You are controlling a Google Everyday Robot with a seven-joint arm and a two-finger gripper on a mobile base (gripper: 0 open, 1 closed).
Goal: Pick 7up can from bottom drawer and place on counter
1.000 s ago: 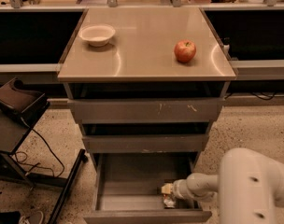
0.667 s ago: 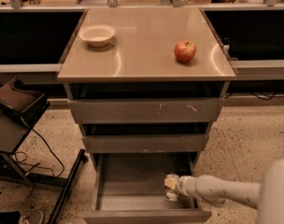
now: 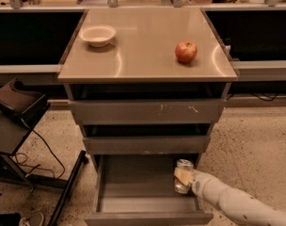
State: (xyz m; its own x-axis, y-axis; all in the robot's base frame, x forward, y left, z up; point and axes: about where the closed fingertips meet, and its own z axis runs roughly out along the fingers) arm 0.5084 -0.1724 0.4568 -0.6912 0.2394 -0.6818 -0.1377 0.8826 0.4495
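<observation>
Shift: hand (image 3: 183,177) and 7up can (image 3: 184,164) are sitting higher in the bottom drawer (image 3: 133,180) than before.
Grip: hand is clamping the upright can's middle.
Route: worktop (image 3: 143,46) is lying above, its front right corner nearest the can.

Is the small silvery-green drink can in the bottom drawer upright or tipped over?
Upright: the silvery-green drink can stands with shiny rim up, at the right of the grey bottom drawer, gripper clamped around its middle.
</observation>
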